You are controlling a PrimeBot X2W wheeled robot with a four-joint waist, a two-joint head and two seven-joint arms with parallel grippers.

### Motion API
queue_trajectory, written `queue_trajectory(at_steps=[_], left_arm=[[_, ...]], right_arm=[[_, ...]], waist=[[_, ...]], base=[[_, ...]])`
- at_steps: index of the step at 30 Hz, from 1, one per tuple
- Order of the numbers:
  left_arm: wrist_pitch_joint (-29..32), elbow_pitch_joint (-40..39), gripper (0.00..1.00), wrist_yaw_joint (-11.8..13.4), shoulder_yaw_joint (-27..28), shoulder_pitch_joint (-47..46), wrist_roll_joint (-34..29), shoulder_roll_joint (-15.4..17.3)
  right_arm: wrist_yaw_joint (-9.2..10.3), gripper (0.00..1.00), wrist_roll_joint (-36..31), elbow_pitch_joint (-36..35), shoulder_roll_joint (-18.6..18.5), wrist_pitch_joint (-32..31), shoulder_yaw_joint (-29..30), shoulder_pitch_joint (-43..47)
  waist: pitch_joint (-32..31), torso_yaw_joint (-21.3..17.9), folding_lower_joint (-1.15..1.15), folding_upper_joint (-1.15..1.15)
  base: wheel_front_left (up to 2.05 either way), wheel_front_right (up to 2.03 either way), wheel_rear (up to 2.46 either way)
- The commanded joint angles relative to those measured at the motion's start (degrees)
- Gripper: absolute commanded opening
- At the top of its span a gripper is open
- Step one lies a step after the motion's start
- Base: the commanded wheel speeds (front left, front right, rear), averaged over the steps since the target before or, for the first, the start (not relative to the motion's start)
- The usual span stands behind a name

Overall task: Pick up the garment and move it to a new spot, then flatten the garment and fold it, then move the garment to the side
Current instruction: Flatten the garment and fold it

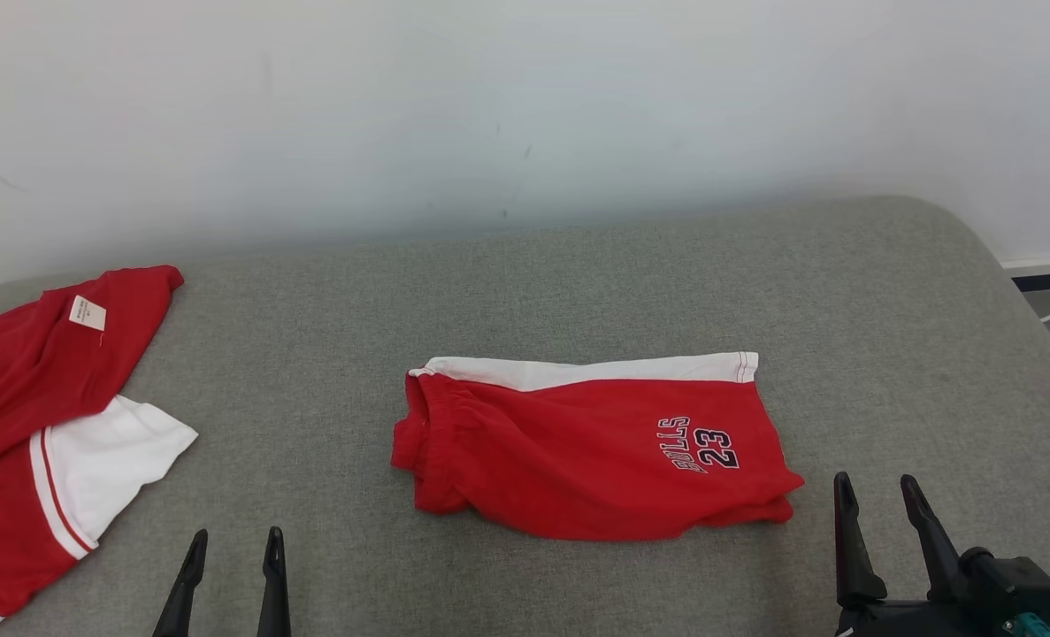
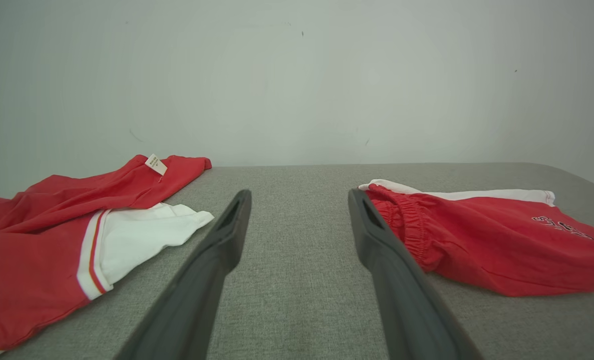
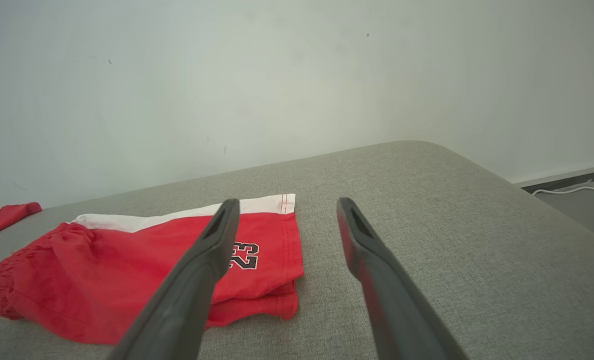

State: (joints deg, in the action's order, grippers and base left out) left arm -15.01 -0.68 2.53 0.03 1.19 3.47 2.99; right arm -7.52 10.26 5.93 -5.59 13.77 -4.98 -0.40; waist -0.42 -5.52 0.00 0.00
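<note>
The garment (image 1: 578, 451) is a pair of red shorts with a white side stripe and a "BULLS 23" print, lying folded flat in the middle of the grey padded table (image 1: 525, 292). It also lies at the right of the left wrist view, shorts (image 2: 482, 235), and at the left of the right wrist view, shorts (image 3: 141, 270). My left gripper (image 1: 234, 548) stands open near the front edge, left of the shorts, nothing between its fingers. My right gripper (image 1: 878, 495) is open too, just off the shorts' right hem, holding nothing.
A second red and white garment (image 1: 38, 425) lies crumpled at the table's left edge, with a small white label showing, garment (image 2: 66, 235). A pale wall runs behind the table. The table's rounded right edge drops to a floor with a white cable (image 3: 572, 190).
</note>
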Motion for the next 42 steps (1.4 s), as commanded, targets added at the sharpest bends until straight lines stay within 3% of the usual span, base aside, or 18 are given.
queue_trajectory(at_steps=[1, 32, 42], left_arm=[[-0.2, 0.1, 1.0, -0.3, 0.2, 0.8, -0.4, 0.1], [-0.2, 0.2, 1.0, -0.2, 0.2, 1.2, -0.6, 0.0], [-0.2, 0.1, 1.0, -0.4, 0.2, 0.4, -0.6, 0.0]], right_arm=[[0.06, 1.0, -0.1, -0.2, 0.1, 0.0, 0.0, 0.8], [0.06, 1.0, 0.0, 0.4, 0.3, -0.9, 0.1, 0.9], [0.06, 1.0, -0.1, 5.8, -0.8, -3.3, 0.1, -7.9]], waist=[[0.0, 0.0, 0.0, 0.0], [-0.1, 0.4, 0.0, 0.0], [1.0, 0.1, 0.0, 0.0]], base=[[0.0, 0.0, 0.0], [0.0, 0.0, 0.0], [0.0, 0.0, 0.0]])
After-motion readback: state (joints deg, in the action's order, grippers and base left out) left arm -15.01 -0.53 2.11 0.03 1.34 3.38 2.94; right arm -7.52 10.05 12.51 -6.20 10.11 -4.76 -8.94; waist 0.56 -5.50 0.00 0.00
